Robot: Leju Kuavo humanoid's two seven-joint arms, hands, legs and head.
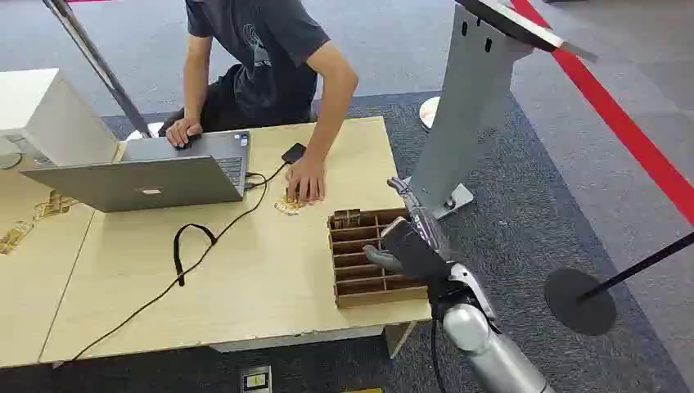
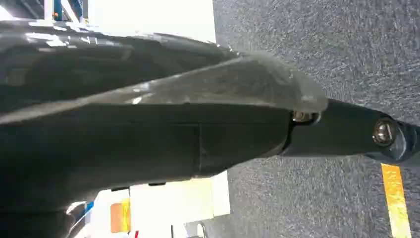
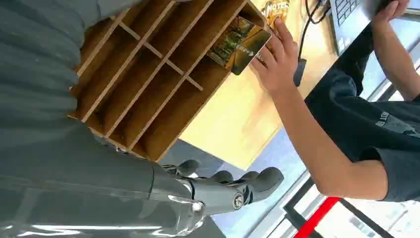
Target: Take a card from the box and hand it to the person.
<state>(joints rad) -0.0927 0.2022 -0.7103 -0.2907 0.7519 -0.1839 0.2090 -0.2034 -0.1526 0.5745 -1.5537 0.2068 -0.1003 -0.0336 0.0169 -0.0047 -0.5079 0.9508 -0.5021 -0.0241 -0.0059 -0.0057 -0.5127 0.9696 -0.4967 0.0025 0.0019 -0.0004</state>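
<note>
A wooden box (image 1: pixel 365 260) with several slots stands at the table's right front corner. A few cards (image 1: pixel 346 217) stand in its far corner compartment; the right wrist view shows the same box (image 3: pixel 148 79) and cards (image 3: pixel 238 42). My right hand (image 1: pixel 412 239) hovers over the box's right side with its fingers (image 3: pixel 233 186) apart and nothing in them. The person's hand (image 1: pixel 305 182) lies flat on the table just beyond the box, over a loose card (image 1: pixel 287 206). In the right wrist view that hand (image 3: pixel 275 59) nearly touches the box's cards.
An open laptop (image 1: pixel 155 176) sits at the table's far left, with a black cable (image 1: pixel 188 254) trailing across the tabletop (image 1: pixel 254 278). A dark phone (image 1: pixel 294 152) lies near the person's arm. A grey stand (image 1: pixel 458 123) rises just right of the table.
</note>
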